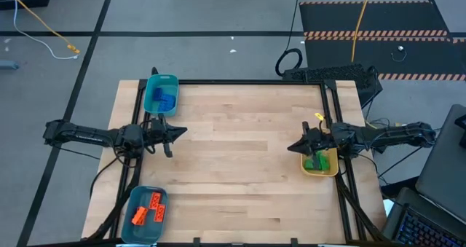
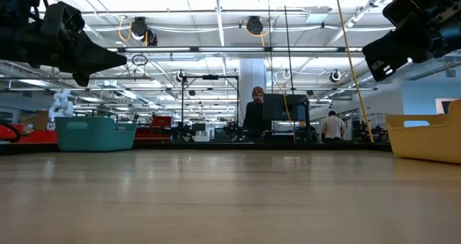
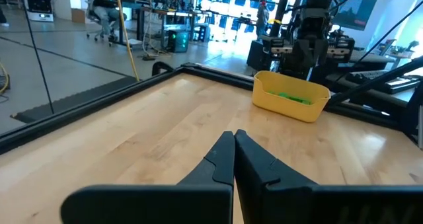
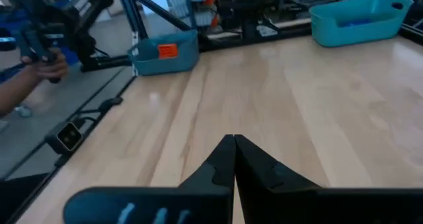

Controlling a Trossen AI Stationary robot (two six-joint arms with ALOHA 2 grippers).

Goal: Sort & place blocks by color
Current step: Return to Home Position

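Blue blocks (image 1: 163, 97) lie in the teal bin (image 1: 150, 87) at the table's far left. Orange blocks (image 1: 148, 209) lie in the teal bin (image 1: 129, 229) at the near left. Green blocks (image 1: 317, 161) lie in the yellow bin (image 1: 329, 172) at the right edge; they also show in the left wrist view (image 3: 291, 97). My left gripper (image 1: 182, 131) is shut and empty above the table's left side. My right gripper (image 1: 291, 147) is shut and empty above the table beside the yellow bin.
The wooden tabletop (image 1: 240, 159) lies bare between the two grippers. A black frame rail (image 1: 233, 81) runs along the table's edges. People stand in the room beyond the far edge (image 2: 253, 114).
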